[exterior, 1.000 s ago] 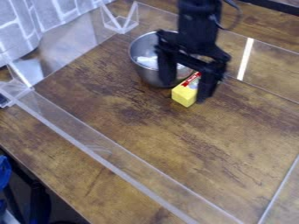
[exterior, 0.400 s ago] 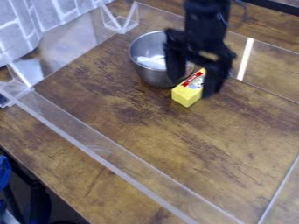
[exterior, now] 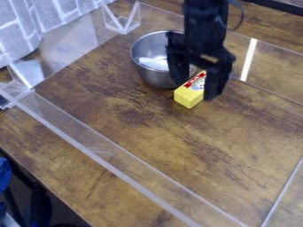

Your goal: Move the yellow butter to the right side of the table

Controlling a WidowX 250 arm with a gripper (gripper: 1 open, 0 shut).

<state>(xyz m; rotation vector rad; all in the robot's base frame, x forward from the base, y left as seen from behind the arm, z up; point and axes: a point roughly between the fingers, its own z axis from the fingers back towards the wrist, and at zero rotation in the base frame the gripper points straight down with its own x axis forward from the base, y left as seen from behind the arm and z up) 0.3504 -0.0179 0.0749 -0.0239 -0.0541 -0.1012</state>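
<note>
Yellow butter box point(exterior: 187, 96), blocky beside round metal bowl point(exterior: 151, 55); black gripper point(exterior: 199, 85)

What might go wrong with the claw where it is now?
The claw hovers right by the metal bowl, so it could knock it. The yellow butter sits close against that bowl, so a grab might catch the rim or only pinch a corner.

so the yellow butter point(exterior: 189, 97) is a little bright yellow box, red and white label up top, lying at an angle right beside the metal bowl on the worn dark brown wood-grain table point(exterior: 136, 133), clear panels along its edges.
</note>
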